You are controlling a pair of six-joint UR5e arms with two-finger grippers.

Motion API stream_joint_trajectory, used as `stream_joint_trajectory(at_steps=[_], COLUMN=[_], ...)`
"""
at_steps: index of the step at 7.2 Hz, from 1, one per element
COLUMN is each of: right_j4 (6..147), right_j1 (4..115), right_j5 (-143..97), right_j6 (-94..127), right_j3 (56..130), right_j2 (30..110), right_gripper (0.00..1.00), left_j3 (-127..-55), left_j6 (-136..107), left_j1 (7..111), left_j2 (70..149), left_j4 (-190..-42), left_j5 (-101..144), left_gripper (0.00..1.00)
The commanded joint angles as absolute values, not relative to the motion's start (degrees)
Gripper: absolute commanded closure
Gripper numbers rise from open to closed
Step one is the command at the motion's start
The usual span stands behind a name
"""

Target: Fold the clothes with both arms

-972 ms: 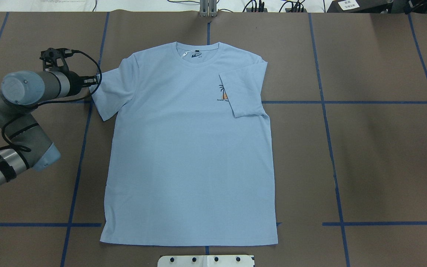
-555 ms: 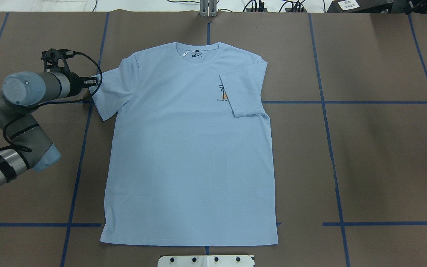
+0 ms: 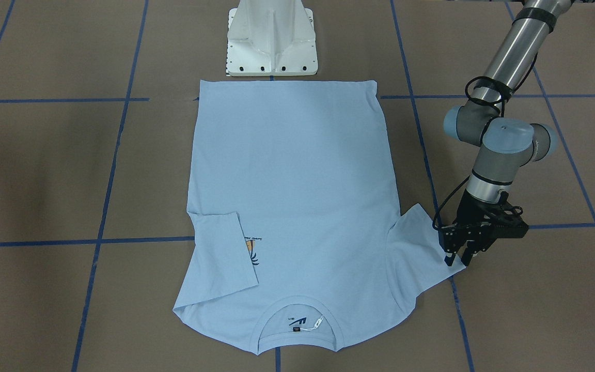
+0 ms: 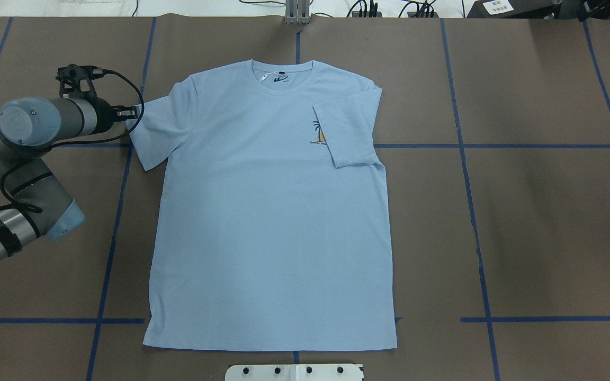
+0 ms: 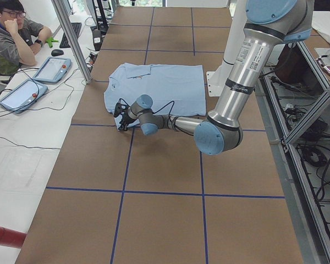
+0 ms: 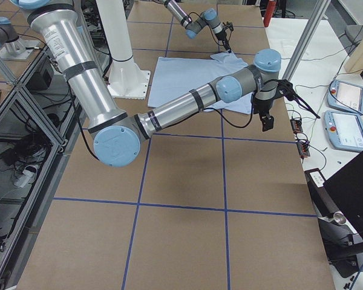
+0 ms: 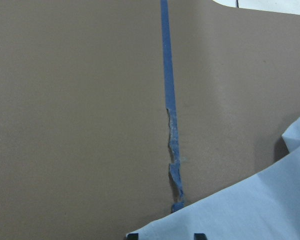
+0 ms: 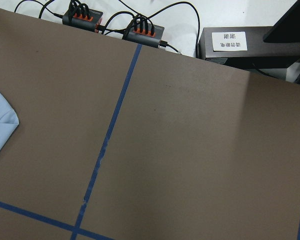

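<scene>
Left gripper [image 3: 457, 257] looks open to us, fingertips at the sleeve edge of the light blue T-shirt [image 3: 287, 181]; right gripper [image 6: 266, 123] hangs off-shirt, open, though we cannot tell how wide.

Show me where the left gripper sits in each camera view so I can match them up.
Front-facing: left gripper right of centre, at the sleeve's outer edge.
Overhead: upper left.
Exterior left: left of centre, small.
Exterior right: near the top, far and small.
Left wrist: only its fingertips, at the bottom edge.
Right wrist: not in it.
Shared landmark: the T-shirt's spread sleeve beside it.
</scene>
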State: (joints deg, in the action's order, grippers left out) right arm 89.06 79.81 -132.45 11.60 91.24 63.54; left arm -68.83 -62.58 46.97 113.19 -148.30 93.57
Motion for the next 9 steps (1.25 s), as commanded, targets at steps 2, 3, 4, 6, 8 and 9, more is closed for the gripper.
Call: stream_joint_trajectory(at_steps=[2, 3, 4, 6, 8, 9], right_j4=[89.03, 89.12, 89.03, 89.03, 89.03, 89.03], right_j1=[79.80, 79.80, 79.80, 79.80, 79.80, 79.72], right_j5=[-132.45, -132.45, -132.45, -132.45, -132.45, -132.45], right_j6=[11.60, 11.60, 11.60, 11.60, 11.60, 11.60], right_j3=[91.23, 91.23, 91.23, 91.23, 91.23, 91.23], right_j2=[63.54, 63.54, 63.54, 63.63, 63.63, 63.63], right_gripper=[0.00, 0.00, 0.00, 0.00, 0.00, 0.00], left_j3=[-68.82, -68.82, -68.82, -68.64, -68.38, -68.29], left_j6=[-61.45, -59.78, -59.77, -59.77, -59.85, -59.94], left_j1=[47.20, 47.72, 47.72, 47.64, 47.55, 47.55], left_j2=[113.20, 113.12, 113.20, 113.29, 113.29, 113.29], left_j4=[-147.92, -147.92, -147.83, -147.83, -147.92, -147.92], left_j5=[93.69, 93.69, 93.69, 93.60, 93.60, 93.52], left_gripper=[0.52, 0.52, 0.52, 0.52, 0.52, 0.52])
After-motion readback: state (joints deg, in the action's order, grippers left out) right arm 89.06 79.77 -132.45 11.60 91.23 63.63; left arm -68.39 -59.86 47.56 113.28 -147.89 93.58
